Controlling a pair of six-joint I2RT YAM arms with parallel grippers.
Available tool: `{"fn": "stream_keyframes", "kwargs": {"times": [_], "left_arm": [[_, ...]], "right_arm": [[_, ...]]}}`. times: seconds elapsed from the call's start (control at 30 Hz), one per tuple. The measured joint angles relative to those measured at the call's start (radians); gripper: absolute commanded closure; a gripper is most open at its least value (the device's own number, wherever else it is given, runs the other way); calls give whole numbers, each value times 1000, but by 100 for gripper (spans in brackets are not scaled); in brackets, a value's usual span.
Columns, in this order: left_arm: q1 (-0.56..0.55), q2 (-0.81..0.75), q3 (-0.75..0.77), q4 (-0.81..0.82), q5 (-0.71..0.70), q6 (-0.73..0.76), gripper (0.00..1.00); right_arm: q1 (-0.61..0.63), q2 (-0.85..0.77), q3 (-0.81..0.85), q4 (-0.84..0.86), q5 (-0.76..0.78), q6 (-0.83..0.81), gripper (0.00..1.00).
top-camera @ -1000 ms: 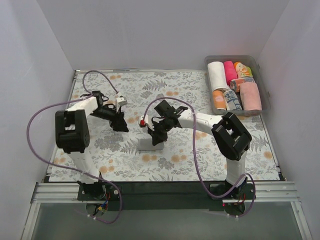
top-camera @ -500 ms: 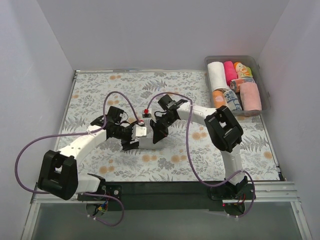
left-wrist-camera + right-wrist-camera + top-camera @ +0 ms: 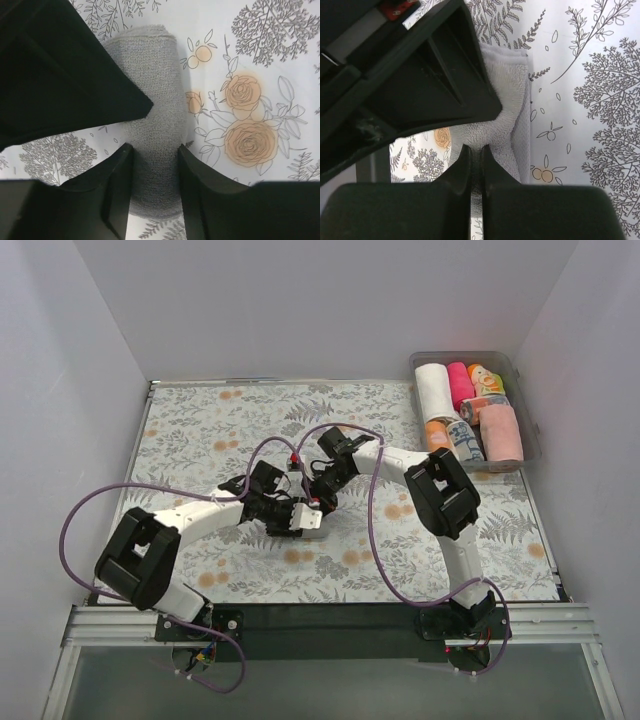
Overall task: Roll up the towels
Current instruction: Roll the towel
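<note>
A grey towel (image 3: 312,528) lies partly rolled on the floral table mat, mid-table. In the left wrist view the towel roll (image 3: 152,105) sits between my left gripper's (image 3: 155,167) fingers (image 3: 117,190), which are closing on its two sides. My left gripper (image 3: 300,517) comes at it from the left. My right gripper (image 3: 322,496) reaches in from the far side. In the right wrist view the right gripper (image 3: 476,150) is shut, pinching a fold of the towel (image 3: 512,107). The left gripper's black body fills the upper left of that view.
A clear plastic bin (image 3: 527,400) at the back right holds several rolled towels, white, pink, orange and patterned. White walls close in the table on three sides. Purple cables loop from both arms above the mat.
My left arm has moved in from the left and is now closing on the towel. My right gripper has shifted slightly back, still at the towel.
</note>
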Motion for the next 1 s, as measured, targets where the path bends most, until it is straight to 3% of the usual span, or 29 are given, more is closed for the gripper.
{"fn": "stream_keyframes", "kwargs": {"times": [0.13,0.23,0.53,0.63,0.73,0.9,0.97,1.0], "left_arm": [[2,42,32,-2,3,-6,85],[2,73,63,-18,34,-11,90],[48,220,214,-156,167,-72,96],[80,288,281,-224,232,-88,98],[109,360,347,-295,299,-101,99],[137,467,438,-403,404,-116,100],[143,501,460,-442,443,-121,100],[145,518,470,-462,461,-122,100]], "right_arm": [[-14,-13,-15,0,11,11,67],[-31,-58,-61,6,49,22,57],[-180,-378,-254,23,296,57,46],[-177,-510,-300,48,360,53,44],[-116,-620,-342,82,421,28,44],[102,-659,-390,143,548,-20,42],[192,-643,-416,170,608,-33,27],[230,-626,-423,183,635,-37,25]]}}
